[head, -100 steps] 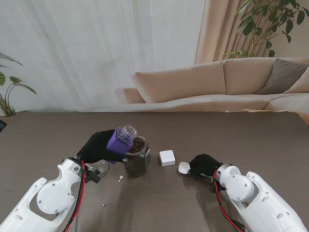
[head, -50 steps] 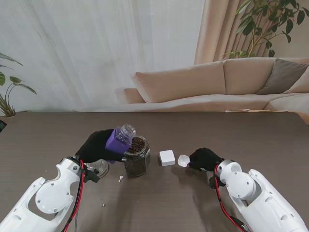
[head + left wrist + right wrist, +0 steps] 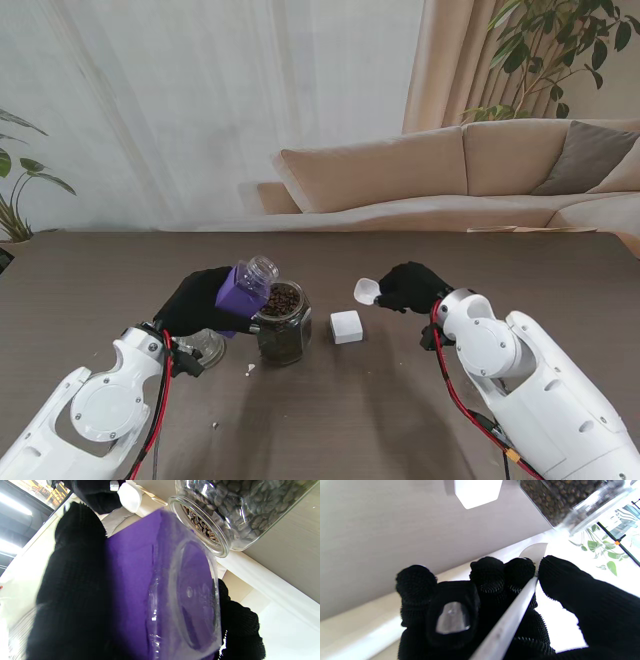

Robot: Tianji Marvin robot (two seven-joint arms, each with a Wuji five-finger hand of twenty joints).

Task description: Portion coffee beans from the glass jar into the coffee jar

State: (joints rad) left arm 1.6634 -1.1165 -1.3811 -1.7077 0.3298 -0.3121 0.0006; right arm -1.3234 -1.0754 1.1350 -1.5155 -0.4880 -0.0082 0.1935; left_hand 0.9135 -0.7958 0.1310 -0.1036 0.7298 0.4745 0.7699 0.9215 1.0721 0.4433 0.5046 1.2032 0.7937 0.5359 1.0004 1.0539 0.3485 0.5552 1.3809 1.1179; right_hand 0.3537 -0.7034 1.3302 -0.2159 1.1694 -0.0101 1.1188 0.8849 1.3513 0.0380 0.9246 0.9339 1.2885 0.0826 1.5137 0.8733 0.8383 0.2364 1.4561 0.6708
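Note:
An open glass jar (image 3: pixel 284 323) full of coffee beans stands on the table left of centre; its rim and beans also show in the left wrist view (image 3: pixel 220 512) and the right wrist view (image 3: pixel 560 500). My left hand (image 3: pixel 200 302) is shut on a clear coffee jar with a purple label (image 3: pixel 246 285), tilted with its mouth beside the glass jar's rim; the left wrist view shows the coffee jar's clear base (image 3: pixel 192 597). My right hand (image 3: pixel 410 287) is shut on a white spoon (image 3: pixel 367 291), held above the table right of the glass jar, its handle (image 3: pixel 510 620) pinched between fingers.
A small white block (image 3: pixel 346 326) lies just right of the glass jar. A clear round lid (image 3: pixel 204 346) rests by my left wrist. Small white crumbs (image 3: pixel 250 369) lie nearer to me. A beige sofa (image 3: pixel 450 170) stands beyond the table's far edge.
My right hand has lifted the white spoon off the table and moved it only a little sideways, still right of the white block. The left hand and coffee jar have barely moved.

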